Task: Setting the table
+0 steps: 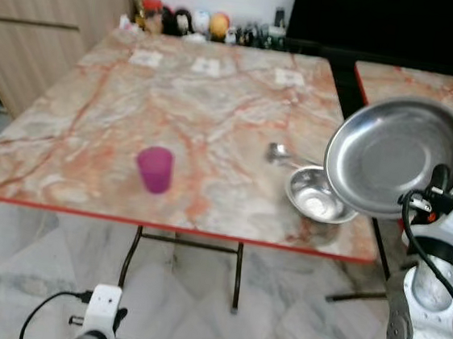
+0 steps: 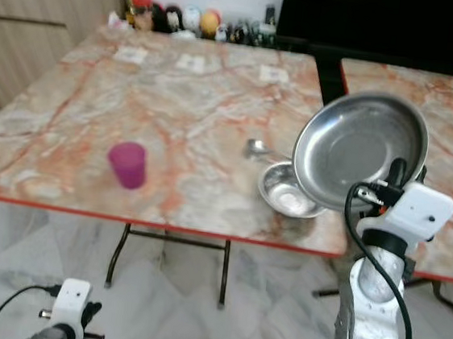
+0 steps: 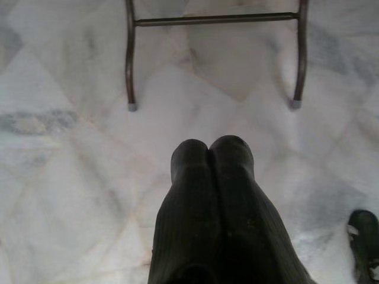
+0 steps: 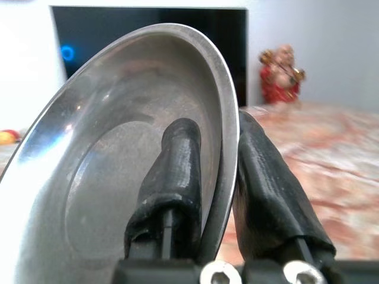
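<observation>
My right gripper (image 4: 214, 148) is shut on the rim of a steel plate (image 1: 394, 155), holding it tilted in the air above the table's near right corner. Below it on the marble table (image 1: 184, 108) rests a small steel bowl (image 1: 314, 196), with a steel spoon (image 1: 278, 152) lying just behind the bowl. A purple cup (image 1: 155, 168) stands upright near the front edge, left of the bowl. My left gripper (image 3: 211, 148) hangs low over the floor with its fingers shut and nothing between them.
A second marble table (image 1: 430, 82) stands to the right across a narrow gap. Bottles and figurines (image 1: 201, 23) line the far edge, with paper napkins (image 1: 207, 66) in front of them. A wooden cabinet (image 1: 39, 20) is at the left. Metal table legs (image 3: 213, 53) stand on the marble floor.
</observation>
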Motion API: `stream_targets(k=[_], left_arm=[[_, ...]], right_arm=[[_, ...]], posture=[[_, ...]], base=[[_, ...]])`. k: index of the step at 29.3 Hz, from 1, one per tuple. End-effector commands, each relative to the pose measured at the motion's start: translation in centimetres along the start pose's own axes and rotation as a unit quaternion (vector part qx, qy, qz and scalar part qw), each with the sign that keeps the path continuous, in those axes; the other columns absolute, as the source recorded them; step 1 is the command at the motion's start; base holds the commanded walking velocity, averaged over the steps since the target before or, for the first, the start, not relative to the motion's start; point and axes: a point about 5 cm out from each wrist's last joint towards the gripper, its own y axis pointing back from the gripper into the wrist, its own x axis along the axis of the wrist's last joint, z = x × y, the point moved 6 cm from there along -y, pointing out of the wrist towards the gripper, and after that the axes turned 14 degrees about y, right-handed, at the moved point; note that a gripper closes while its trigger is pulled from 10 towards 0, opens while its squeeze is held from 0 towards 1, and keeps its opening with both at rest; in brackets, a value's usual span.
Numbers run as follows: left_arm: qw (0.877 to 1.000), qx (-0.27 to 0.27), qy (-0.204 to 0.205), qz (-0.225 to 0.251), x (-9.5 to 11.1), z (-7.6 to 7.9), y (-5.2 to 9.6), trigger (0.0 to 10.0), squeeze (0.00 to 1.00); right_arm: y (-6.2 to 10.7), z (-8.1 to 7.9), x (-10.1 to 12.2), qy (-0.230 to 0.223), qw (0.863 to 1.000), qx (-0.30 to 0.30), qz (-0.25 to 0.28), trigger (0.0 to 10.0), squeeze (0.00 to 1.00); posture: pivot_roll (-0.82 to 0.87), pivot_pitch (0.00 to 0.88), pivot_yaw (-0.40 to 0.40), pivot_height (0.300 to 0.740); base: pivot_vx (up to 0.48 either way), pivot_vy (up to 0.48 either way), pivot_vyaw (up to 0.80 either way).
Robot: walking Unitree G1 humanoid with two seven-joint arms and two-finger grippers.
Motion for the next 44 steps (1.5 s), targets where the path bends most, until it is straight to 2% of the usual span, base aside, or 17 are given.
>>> stream_targets(k=[1, 28, 29, 33, 44], left_arm=[[1.000, -0.006, 0.001, -0.009, -0.5, 0.5, 0.0, 10.0, 0.00], [1.000, -0.010, -0.011, -0.010, -0.4, 0.2, 0.1, 10.0, 0.00], [1.000, -0.009, -0.013, -0.011, -0.4, 0.1, 0.1, 10.0, 0.00], [1.000, -0.007, -0.014, -0.015, -0.6, 0.1, 0.1, 10.0, 0.00], [1.000, -0.009, -0.007, -0.016, -0.8, 0.0, 0.2, 10.0, 0.00]], right_arm=[[-0.2, 0.9, 0.3, -0.004, 1.000, -0.016, 0.004, 10.0, 0.00], [-0.3, 1.7, -1.9, -0.019, 0.998, -0.047, -0.037, 10.0, 0.00], [-0.4, 2.4, -2.6, -0.023, 0.996, -0.063, -0.052, 10.0, 0.00], [-0.4, 3.4, -3.6, -0.038, 0.993, -0.090, -0.073, 10.0, 0.00], [0.1, 4.9, -5.1, -0.052, 0.984, -0.135, -0.104, 10.0, 0.00]], posture=[[-0.05, 0.057, 0.005, 0.740], [-0.06, 0.029, 0.026, 0.740], [-0.05, 0.022, 0.027, 0.740], [-0.05, 0.019, 0.028, 0.740], [-0.05, 0.049, 0.028, 0.740]], base=[[0.000, -0.472, 0.00], [0.000, -0.472, 0.00], [0.000, -0.349, 0.00], [0.000, -0.087, 0.00], [0.000, 0.000, 0.00]])
